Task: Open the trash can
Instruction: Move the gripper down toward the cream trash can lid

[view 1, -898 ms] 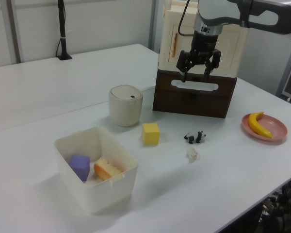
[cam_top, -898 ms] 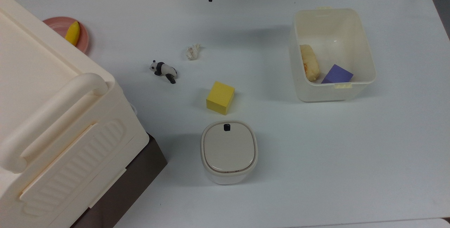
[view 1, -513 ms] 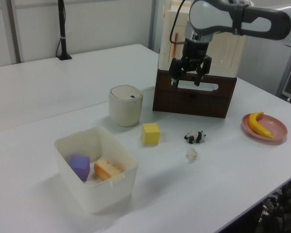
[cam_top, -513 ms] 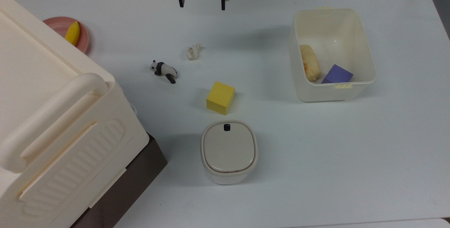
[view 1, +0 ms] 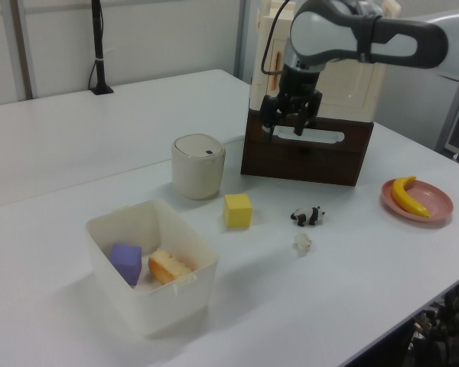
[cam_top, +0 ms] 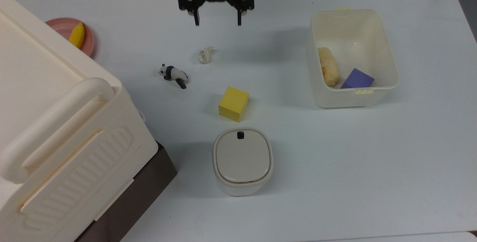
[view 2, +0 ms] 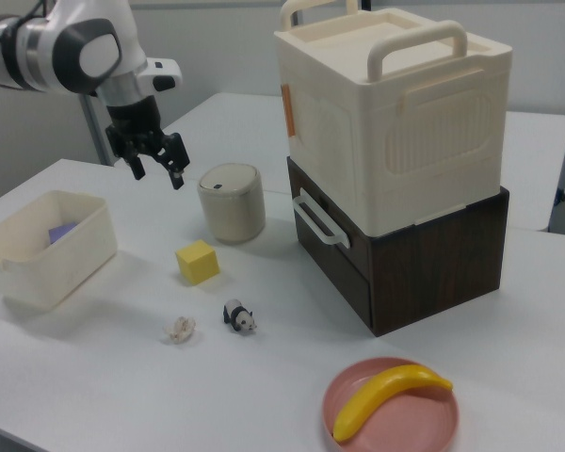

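White table (cam_top: 372, 160), closed unlabelled trash can (cam_top: 242, 162), tool (cam_top: 217, 22) released, hanging well apart above.

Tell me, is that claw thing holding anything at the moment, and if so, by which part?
Nothing is held. The gripper hangs open and empty above the table, well away from the trash can, whose lid is shut.

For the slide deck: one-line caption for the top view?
Open gripper hovers near the table's far edge, well short of the closed trash can beyond the yellow block.
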